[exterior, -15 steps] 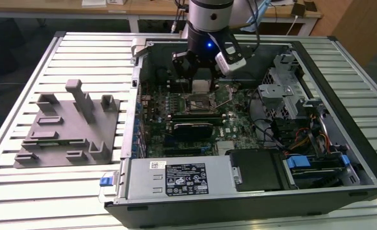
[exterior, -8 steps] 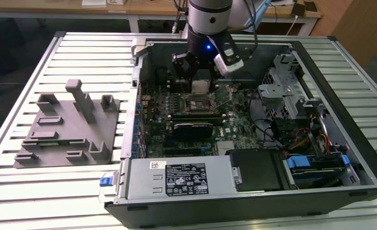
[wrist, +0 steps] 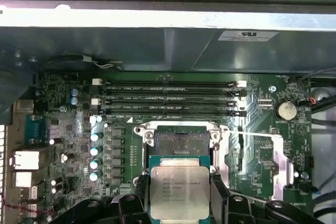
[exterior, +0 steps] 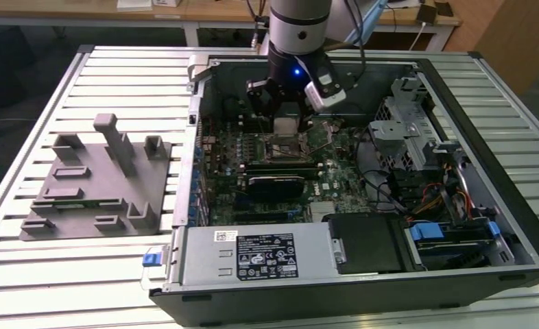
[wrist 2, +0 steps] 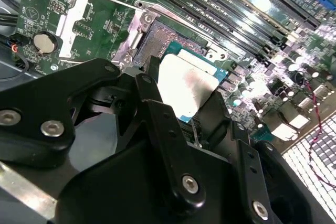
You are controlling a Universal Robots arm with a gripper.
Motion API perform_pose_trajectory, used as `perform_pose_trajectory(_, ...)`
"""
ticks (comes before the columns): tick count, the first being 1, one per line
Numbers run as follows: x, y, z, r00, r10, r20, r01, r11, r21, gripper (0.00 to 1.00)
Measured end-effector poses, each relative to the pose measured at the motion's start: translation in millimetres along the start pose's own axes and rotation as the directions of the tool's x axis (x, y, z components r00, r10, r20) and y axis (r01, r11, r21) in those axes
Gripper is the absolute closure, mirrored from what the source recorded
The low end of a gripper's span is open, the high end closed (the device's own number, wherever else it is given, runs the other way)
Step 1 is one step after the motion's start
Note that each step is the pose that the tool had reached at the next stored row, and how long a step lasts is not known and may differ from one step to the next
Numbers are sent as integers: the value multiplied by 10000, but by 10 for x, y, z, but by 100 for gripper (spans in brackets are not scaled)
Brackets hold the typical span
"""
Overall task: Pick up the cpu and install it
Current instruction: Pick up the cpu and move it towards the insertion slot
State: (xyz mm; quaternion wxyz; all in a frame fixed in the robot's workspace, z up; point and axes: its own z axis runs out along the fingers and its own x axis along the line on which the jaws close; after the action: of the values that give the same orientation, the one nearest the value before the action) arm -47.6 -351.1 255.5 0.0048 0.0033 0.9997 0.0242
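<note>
While hand (wrist: 179,199) grips cpu (wrist: 179,190), first wrist view reveals empty socket (wrist: 181,141) near.

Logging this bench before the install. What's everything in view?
cpu: one, silvery top, held above the motherboard near the socket
socket: one, metal-framed, open and empty, on the motherboard
motherboard: one, green, inside the case
power supply: one, silver, inside the case
case: one, black, open, on the table
moulded tray: one, grey, on the table, exterior view's left
table: one, pale slatted metal
gripper: one, black, shut on the cpu
arm: one, grey, above the case
</note>
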Motion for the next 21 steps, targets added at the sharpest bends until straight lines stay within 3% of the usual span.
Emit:
perform_pose_trajectory(3, -2, 23, 37, 10000, 1, -11, -1, 10000, 16, 46)
perform_pose_trajectory(8, -4, 67, 71, 10000, 1, -36, -1, 9999, 121, 46)
perform_pose_trajectory(21, -7, 96, 114, 10000, 1, -39, 0, 9999, 126, 46)
